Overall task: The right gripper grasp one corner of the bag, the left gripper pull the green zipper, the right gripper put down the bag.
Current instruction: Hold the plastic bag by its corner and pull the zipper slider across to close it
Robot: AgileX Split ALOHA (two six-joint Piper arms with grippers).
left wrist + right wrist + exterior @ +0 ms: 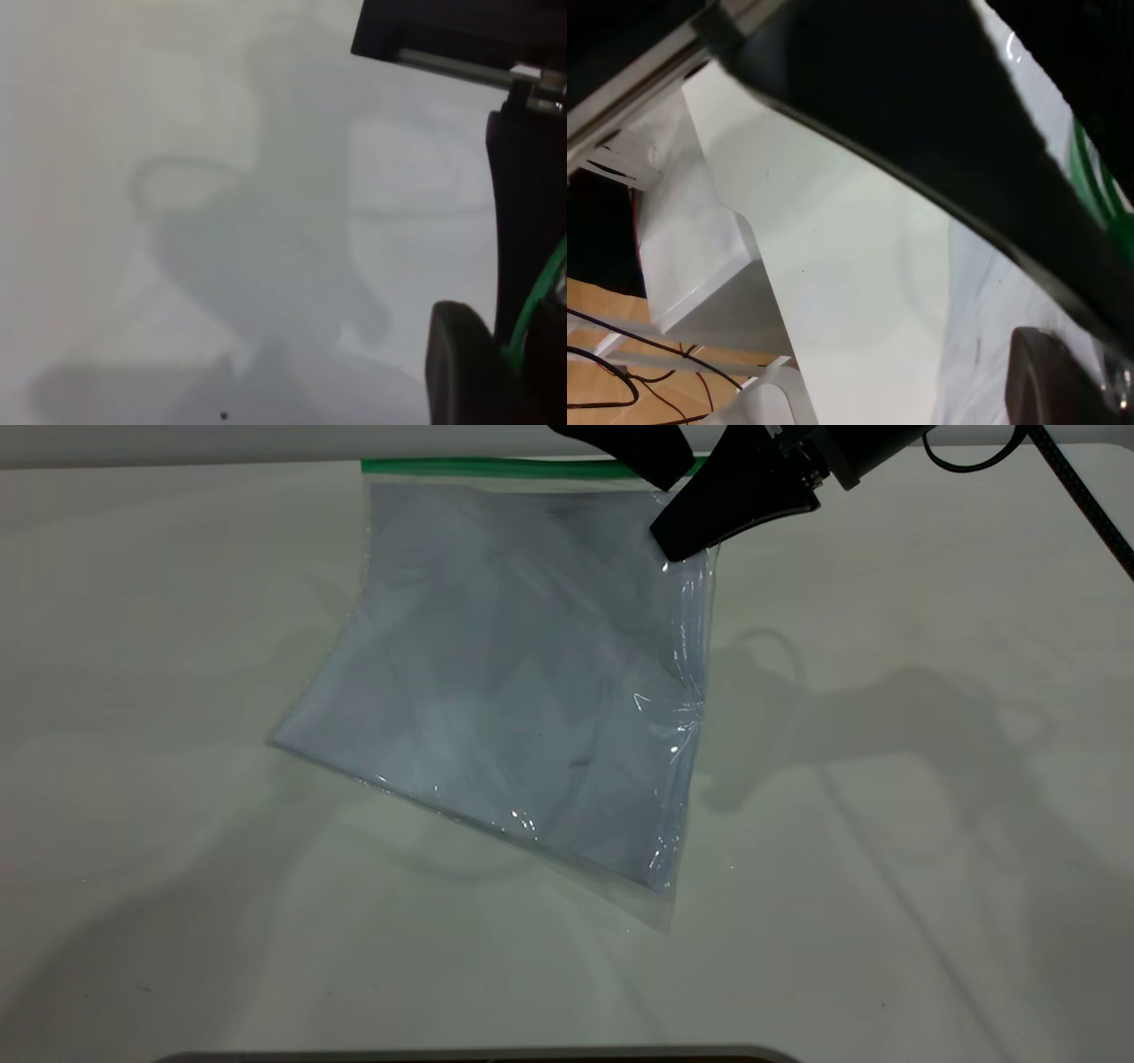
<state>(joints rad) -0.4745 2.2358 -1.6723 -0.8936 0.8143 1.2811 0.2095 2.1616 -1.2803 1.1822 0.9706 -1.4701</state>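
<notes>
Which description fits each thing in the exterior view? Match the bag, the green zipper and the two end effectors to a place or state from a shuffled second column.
Things:
1. bag
2. green zipper
3. right end effector
4. left end effector

Descriptions:
A. runs along the bag's top edge
B. black, reaching the zipper's right end from the view's left
C. clear, with pale sheets inside
D. black, with a trailing cable, clamped on the bag's top right corner

Pairs: 1-C, 2-A, 3-D, 4-B
</notes>
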